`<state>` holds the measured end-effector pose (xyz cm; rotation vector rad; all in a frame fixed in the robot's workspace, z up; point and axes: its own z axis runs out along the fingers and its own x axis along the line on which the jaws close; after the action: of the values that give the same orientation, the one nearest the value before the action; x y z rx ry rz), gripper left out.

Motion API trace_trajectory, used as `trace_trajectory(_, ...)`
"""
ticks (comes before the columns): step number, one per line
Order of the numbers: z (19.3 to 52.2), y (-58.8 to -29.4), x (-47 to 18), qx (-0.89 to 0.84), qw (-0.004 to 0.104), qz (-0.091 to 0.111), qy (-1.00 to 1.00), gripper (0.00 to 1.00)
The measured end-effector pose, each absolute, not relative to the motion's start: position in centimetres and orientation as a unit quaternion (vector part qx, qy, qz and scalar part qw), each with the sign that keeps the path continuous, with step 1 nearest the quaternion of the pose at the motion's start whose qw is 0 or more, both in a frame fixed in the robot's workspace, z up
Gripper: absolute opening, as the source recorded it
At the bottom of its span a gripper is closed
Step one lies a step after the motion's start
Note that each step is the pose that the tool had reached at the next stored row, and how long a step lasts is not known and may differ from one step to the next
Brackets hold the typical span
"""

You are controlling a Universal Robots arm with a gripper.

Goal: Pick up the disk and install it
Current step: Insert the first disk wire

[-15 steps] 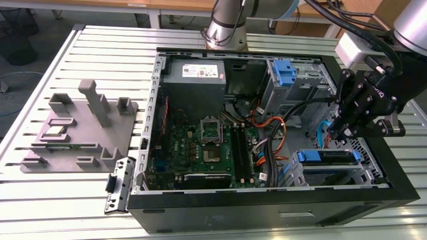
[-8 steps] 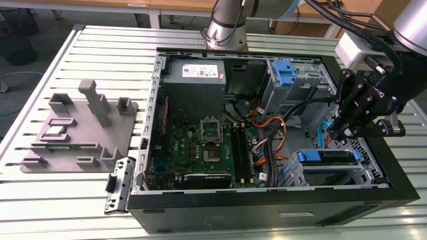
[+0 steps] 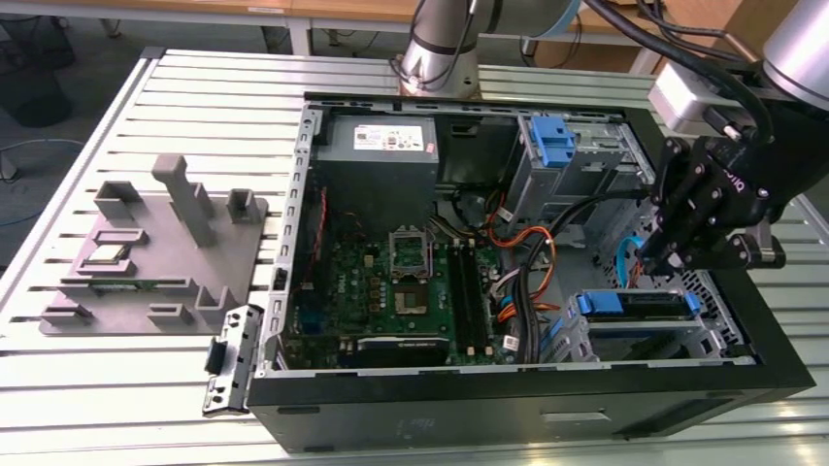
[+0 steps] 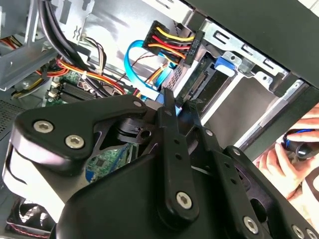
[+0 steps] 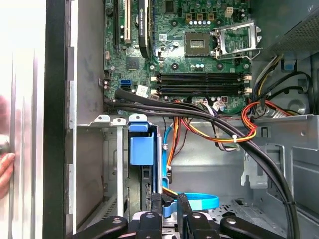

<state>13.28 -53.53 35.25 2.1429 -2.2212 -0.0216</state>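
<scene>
Pincer (image 5: 170,205) hangs nearly shut and empty just above the disk (image 3: 631,305), already in its bay.

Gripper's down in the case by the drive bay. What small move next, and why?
Probably ease the gripper slightly lower toward the disk: in the exterior view it hangs just above the disk in the corner bay, and a blue cable loops close by, so go slowly.
</scene>
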Motion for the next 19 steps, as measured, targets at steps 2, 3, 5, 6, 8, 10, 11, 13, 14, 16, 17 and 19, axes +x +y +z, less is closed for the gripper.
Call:
trace_trajectory(2,35.24,-53.54,13.28,0.693,0.029,-0.006,-0.721,0.27)
trace_trajectory(3,35.25,-53.54,13.28,0.693,0.029,-0.006,-0.721,0.27)
trace_trajectory(5,35.24,-53.54,13.28,0.693,0.029,-0.006,-0.721,0.27)
trace_trajectory(6,35.24,-53.53,13.28,0.693,0.029,-0.006,-0.721,0.27)
trace_trajectory(8,35.24,-53.53,13.28,0.693,0.029,-0.006,-0.721,0.27)
trace_trajectory(10,35.24,-53.53,13.28,0.693,0.029,-0.006,-0.721,0.27)
trace_trajectory(11,35.24,-53.53,13.28,0.693,0.029,-0.006,-0.721,0.25)
trace_trajectory(13,35.24,-53.53,13.28,0.693,0.029,-0.006,-0.721,0.19)
trace_trajectory(14,35.24,-53.53,13.28,0.693,0.029,-0.006,-0.721,0.16)
trace_trajectory(16,35.24,-53.53,13.28,0.693,0.029,-0.006,-0.721,0.16)
trace_trajectory(17,35.24,-53.53,13.28,0.693,0.029,-0.006,-0.721,0.16)
trace_trajectory(19,35.24,-53.53,13.28,0.693,0.029,-0.006,-0.721,0.16)
